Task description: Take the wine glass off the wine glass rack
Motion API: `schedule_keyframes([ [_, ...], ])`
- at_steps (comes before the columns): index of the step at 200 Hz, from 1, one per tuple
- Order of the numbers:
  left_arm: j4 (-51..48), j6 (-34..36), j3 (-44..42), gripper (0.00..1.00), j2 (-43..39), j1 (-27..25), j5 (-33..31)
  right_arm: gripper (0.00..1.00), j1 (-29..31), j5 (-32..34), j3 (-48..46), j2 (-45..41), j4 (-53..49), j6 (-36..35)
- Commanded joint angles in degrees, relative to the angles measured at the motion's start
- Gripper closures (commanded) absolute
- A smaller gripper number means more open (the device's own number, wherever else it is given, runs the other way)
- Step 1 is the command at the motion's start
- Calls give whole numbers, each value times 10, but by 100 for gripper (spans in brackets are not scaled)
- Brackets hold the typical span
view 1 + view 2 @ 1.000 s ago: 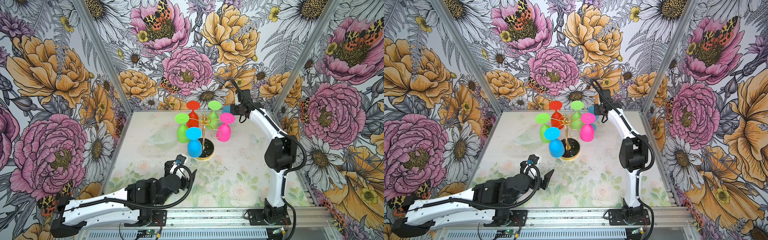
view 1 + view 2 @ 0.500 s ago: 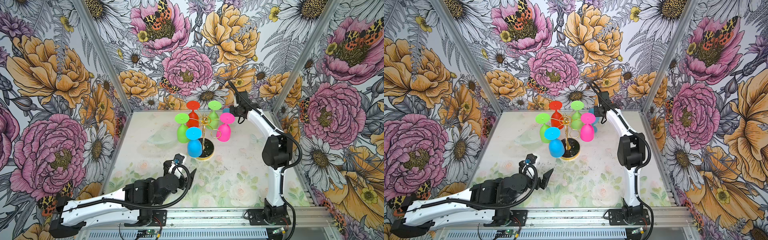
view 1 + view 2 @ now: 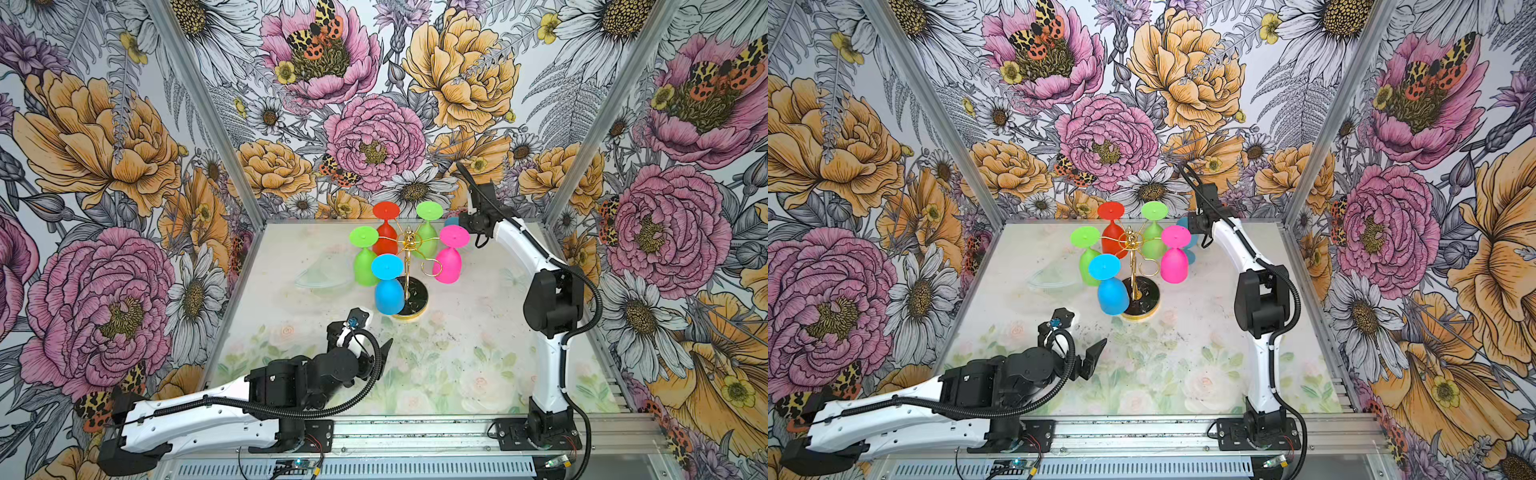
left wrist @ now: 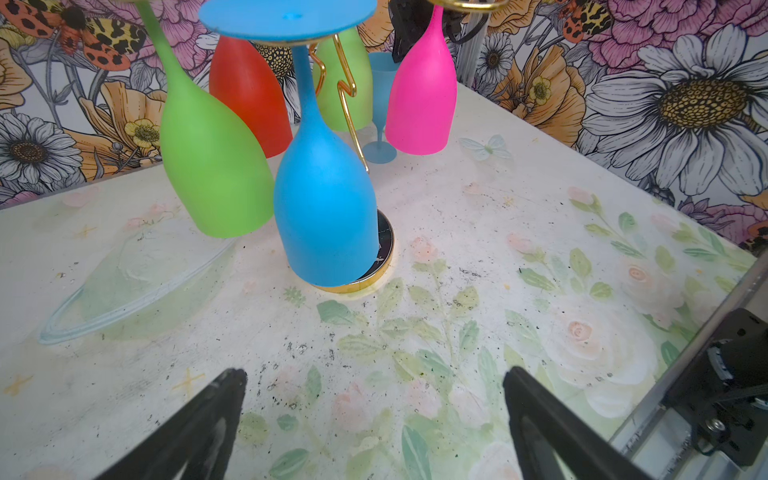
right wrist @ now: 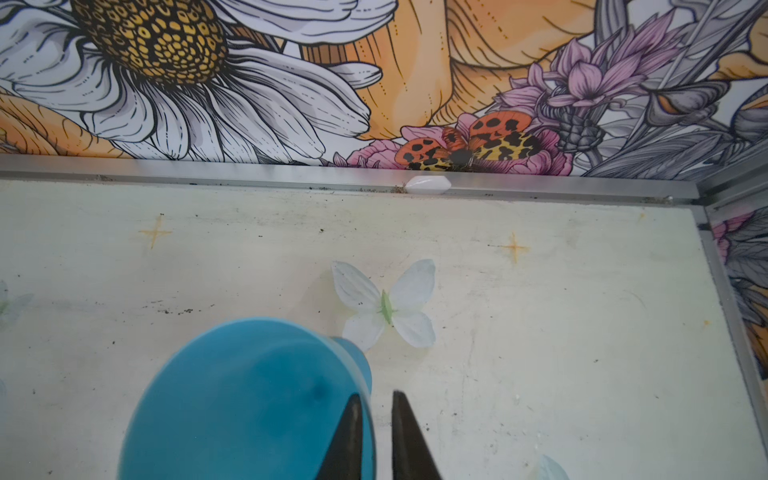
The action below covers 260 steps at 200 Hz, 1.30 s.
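The right claw [image 5: 376, 395] was closed a second ago, and now its fingers stand a little apart. In the right wrist view one finger is inside the bowl of the teal glass [image 5: 249, 407] and the other is outside. The rim wall is between them, and a strip of tabletop [image 5: 540, 332] shows in the gap, so the grip seems to be loosening just now. The glass stands upright on its foot on the tabletop, behind the rack [image 3: 409, 266] and near the far edge, apart from the wire. Five other glasses [image 3: 388, 291] hang upside down on the rack. I judge the task nearly done: what remains is to open fully and draw back without tipping the glass. The left claw [image 4: 374, 371] is wide open and empty, in front of the rack, almost where it was.
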Motion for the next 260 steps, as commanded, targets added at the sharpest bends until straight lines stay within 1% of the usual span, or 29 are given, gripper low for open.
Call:
schedule_keyframes([
  [1,-3,-9,16,1,-5,3,17,75,5,11,13,-5,6,-3],
  [27,-7,-11,20,1,-8,3,26,66,7,-2,14,-21,1,-1],
  [75,-12,-17,22,1,-13,3,38,52,4,1,13,-72,-25,1],
  [78,-13,-17,22,1,-13,17,41,51,4,-2,12,-76,-28,1],
  [84,-16,-18,24,1,-12,24,48,50,2,-8,13,-83,-36,2],
  [108,-23,-24,25,1,-17,44,64,45,-5,-24,17,-109,-69,11],
  [129,-23,-18,26,1,-27,56,71,42,-19,-51,10,-137,-96,27],
  [169,-24,-4,26,1,-51,77,91,35,-57,-156,-57,-225,-102,73],
  [216,-25,-4,26,1,-49,102,121,32,-58,-279,-131,-327,-98,113],
  [232,-24,1,28,1,-41,112,135,31,-54,-335,-153,-352,-95,129],
  [260,-24,14,32,1,-21,132,163,30,-36,-375,-199,-392,-87,145],
])
